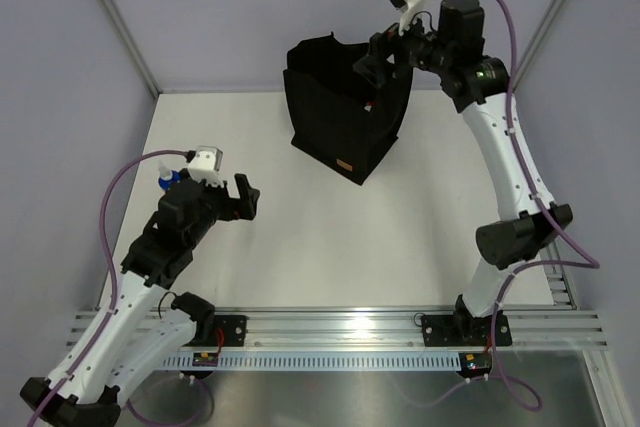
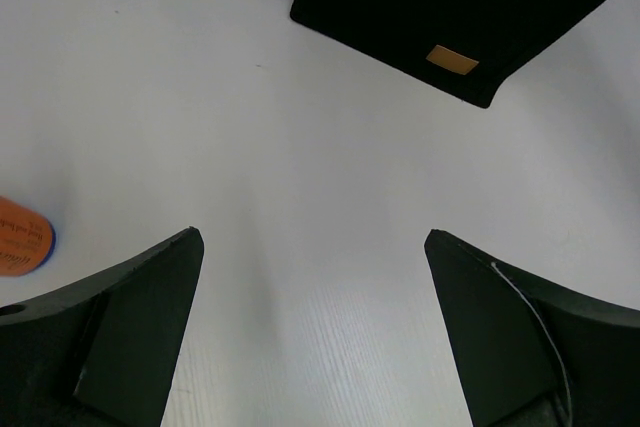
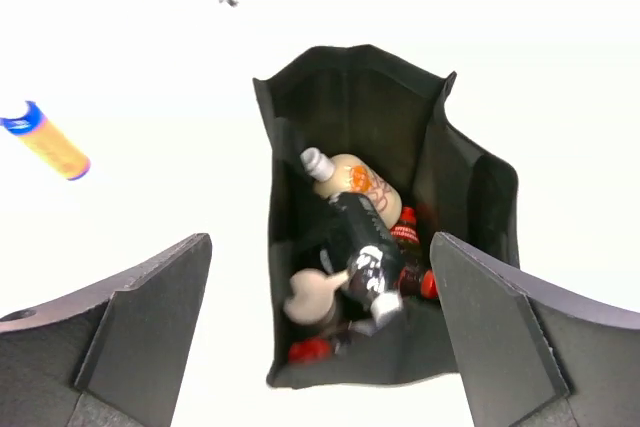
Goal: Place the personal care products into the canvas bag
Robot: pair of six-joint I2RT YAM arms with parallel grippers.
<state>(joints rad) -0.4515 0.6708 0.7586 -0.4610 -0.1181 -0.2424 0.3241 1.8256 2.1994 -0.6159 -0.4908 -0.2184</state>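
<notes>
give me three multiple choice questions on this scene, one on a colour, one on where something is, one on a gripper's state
1. What colour is the label on the canvas bag?
A. tan
B. green
C. blue

2. Where is the orange bottle with the blue cap?
A. inside the bag
B. standing on the table, apart from the bag
C. balanced on the bag's rim

3. How is the right gripper?
A. shut on a bottle
B. open and empty above the bag
C. open, resting on the table

Answers:
1 A: the left wrist view shows a tan patch on the black front.
2 B: the right wrist view shows it upright on the white surface, well clear of the bag.
3 B: its jaws stand wide apart with nothing between them, and the bag's open top is below.
</notes>
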